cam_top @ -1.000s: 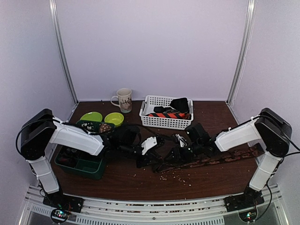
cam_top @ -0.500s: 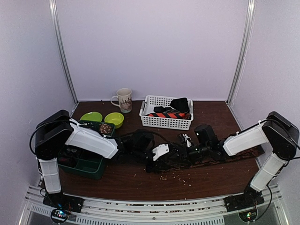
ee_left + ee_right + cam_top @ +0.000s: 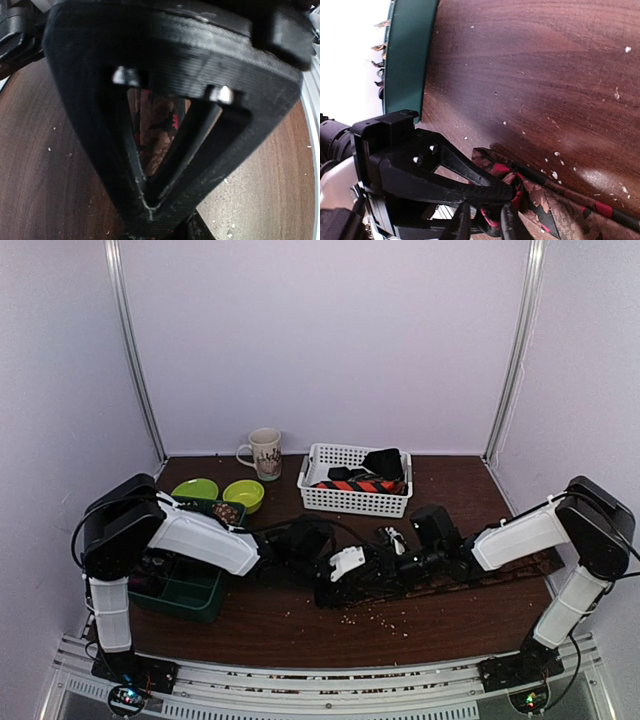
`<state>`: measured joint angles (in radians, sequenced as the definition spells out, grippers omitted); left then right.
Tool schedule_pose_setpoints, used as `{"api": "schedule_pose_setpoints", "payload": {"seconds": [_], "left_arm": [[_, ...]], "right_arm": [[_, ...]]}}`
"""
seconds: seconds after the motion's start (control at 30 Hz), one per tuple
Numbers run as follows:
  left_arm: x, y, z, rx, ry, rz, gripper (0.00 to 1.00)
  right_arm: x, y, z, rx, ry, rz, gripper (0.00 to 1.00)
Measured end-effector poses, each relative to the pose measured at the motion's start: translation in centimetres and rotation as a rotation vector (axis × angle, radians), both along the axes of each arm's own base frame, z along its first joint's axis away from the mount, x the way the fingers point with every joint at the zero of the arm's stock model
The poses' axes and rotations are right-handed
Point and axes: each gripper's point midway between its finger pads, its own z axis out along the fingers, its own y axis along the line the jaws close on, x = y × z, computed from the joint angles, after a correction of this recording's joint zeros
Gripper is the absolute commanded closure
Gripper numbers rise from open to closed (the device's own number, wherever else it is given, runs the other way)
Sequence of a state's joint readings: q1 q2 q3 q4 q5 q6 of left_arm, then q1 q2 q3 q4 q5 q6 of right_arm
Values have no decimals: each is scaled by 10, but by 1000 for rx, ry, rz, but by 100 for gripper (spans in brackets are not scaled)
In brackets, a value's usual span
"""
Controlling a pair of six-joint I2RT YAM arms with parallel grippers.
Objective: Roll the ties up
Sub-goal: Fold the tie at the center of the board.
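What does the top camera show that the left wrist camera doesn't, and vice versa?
Only the top camera: the white basket holding other ties, the mug, two green bowls, the green bin, and the patterned tie stretching rightward across the table. Only the left wrist camera: the right gripper close up, its fingers meeting at the tips, with red-flecked fabric visible through the gap above them. Both: the right arm, the patterned tie, the left gripper and the crumb-strewn wooden table.
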<state>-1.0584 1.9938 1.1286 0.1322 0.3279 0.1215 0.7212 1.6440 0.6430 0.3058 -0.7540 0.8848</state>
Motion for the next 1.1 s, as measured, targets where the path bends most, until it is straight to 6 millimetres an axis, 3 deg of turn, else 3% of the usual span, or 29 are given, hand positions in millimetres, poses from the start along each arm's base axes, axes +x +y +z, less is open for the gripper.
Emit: {"api": "schedule_pose_setpoints", "payload": {"seconds": [0.2, 0.27, 0.5, 0.63, 0.83, 1.0, 1.1], "left_arm": [[3, 1, -5, 15, -2, 16, 66], [3, 2, -6, 16, -2, 22, 63], [0, 19, -6, 28, 3, 51, 33], [-5, 28, -3, 22, 4, 54, 27], [-4, 27, -8, 26, 9, 57, 32], [0, 21, -16, 36, 18, 65, 55], [1, 13, -16, 27, 14, 61, 61]], "right_arm": [[-1, 0, -10, -39, 6, 12, 100], [-1, 0, -13, -47, 8, 16, 100], [-1, -2, -17, -58, 8, 19, 100], [3, -5, -17, -60, 5, 10, 100], [10, -10, -16, -57, -8, -7, 98], [11, -18, -20, -61, 1, -25, 74], [9, -24, -21, -63, 9, -33, 61]]}}
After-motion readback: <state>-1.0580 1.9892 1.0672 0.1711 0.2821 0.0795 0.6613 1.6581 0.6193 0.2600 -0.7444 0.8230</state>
